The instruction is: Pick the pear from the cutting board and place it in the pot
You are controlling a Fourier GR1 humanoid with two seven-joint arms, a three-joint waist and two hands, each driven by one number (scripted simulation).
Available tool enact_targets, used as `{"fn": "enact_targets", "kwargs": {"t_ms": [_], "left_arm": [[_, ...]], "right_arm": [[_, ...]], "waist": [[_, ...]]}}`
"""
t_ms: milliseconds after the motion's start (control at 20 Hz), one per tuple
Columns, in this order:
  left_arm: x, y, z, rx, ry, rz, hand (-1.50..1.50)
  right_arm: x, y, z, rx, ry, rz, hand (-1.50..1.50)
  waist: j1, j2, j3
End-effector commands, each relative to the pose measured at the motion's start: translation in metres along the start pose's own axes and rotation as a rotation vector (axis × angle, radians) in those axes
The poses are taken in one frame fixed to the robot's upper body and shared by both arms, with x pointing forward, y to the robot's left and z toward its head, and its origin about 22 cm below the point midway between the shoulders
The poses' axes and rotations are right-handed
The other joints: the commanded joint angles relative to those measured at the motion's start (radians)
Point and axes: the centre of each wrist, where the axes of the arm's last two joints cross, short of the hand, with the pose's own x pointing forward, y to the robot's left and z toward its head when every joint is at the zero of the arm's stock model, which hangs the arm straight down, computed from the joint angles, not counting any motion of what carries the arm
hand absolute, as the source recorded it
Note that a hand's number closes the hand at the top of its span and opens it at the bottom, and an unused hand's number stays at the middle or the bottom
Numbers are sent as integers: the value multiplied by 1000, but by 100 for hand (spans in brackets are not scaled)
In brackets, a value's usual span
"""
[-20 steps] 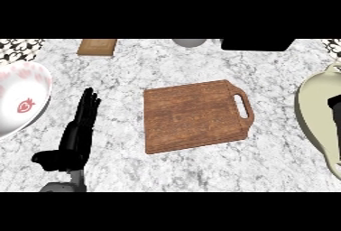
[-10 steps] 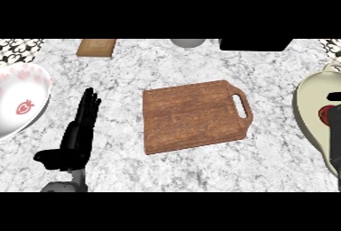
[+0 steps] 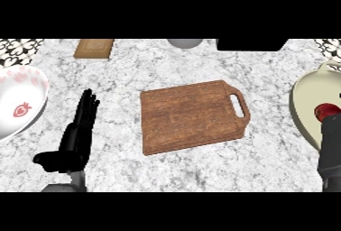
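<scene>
Your left hand (image 3: 75, 135) sits at near left, fingers straight and relaxed, holding nothing, well apart from the cutting board (image 3: 190, 117) at centre. Your right hand (image 3: 329, 140) is at the right edge over the cream pot (image 3: 305, 110); can't tell how its fingers stand. A red pear (image 3: 326, 110) shows just at its tip, inside the pot's rim. White bowl (image 3: 20, 106) at far left.

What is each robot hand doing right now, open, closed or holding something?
Left robot hand: open, fingers straight, holding nothing.
Right robot hand: at the pot, a red thing at its tip; fingers cannot be told.
</scene>
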Motion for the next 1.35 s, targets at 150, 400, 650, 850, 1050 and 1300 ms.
{"fn": "enact_targets", "kwargs": {"t_ms": [150, 400, 650, 850, 1050, 1300], "left_arm": [[6, -6, 0, 8, 23, 5, 0], [3, 2, 4, 5, 27, 9, 0], [-5, 8, 11, 10, 3, -13, 0], [-2, -17, 5, 0, 29, 0, 0], [-5, -12, 17, 4, 10, -2, 0], [-10, 1, 22, 9, 19, -19, 0]], "right_arm": [[-32, -15, 6, -158, 21, -178, -150], [-65, -36, 14, -166, -11, -209, -150], [-76, -62, 0, -155, 7, -204, -150], [-90, -77, -4, -180, -8, -199, -150], [-109, -91, -18, -252, -6, -260, -150], [-111, -118, -37, -312, 1, -256, -150]], "waist": [[-14, -5, -1], [-15, -6, -1], [-14, -8, -2], [-13, -6, -2], [-9, -5, -1], [-14, -5, -2]]}}
